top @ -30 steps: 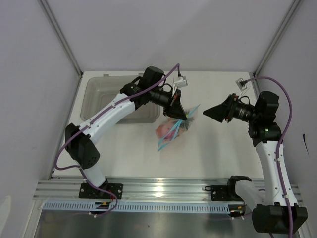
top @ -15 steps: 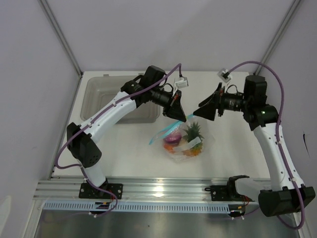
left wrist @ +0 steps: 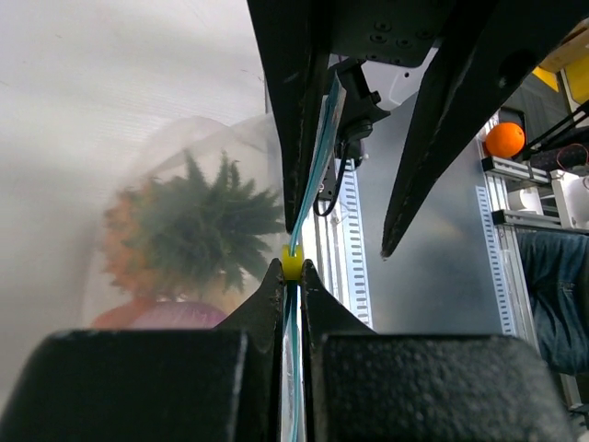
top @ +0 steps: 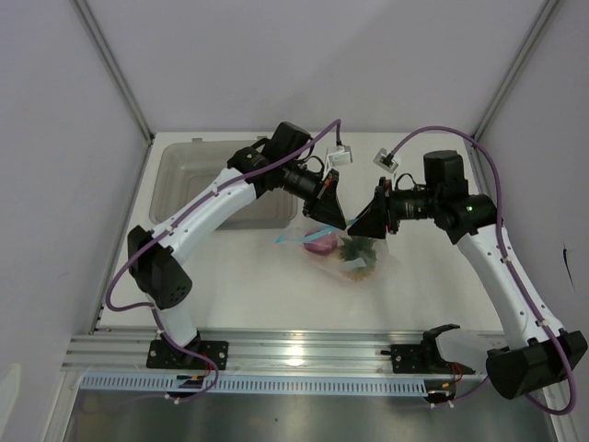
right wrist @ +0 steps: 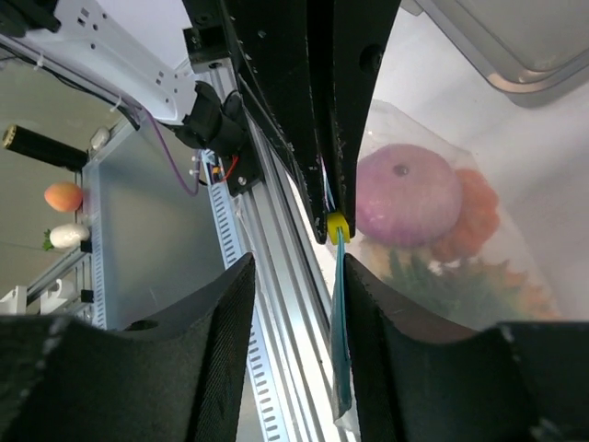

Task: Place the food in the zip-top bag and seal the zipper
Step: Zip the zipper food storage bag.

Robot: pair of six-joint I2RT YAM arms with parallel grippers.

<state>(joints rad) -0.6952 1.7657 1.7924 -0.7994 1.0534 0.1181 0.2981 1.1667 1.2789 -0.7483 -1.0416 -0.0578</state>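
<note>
The zip-top bag (top: 352, 258) hangs from my left gripper (top: 333, 217), which is shut on the zipper (left wrist: 296, 331) just behind a yellow slider (left wrist: 292, 261). Through the clear plastic I see the food: green pineapple leaves (left wrist: 216, 214), the purple onion (right wrist: 407, 193) and an orange piece (right wrist: 475, 208). My right gripper (top: 368, 224) faces the left one. Its jaws stand apart on either side of the free blue strip (right wrist: 339, 318), which runs close to the right finger (right wrist: 391, 359) without being pinched.
A grey translucent tray (top: 198, 180) stands at the back left of the white table (top: 248, 285), behind my left arm. The aluminium rail (top: 294, 350) runs along the near edge. White walls close in both sides.
My right arm has swung left up to the bag, and its jaws have narrowed around the blue strip. The bag has swung right under the left gripper, which has stayed shut and nearly still.
</note>
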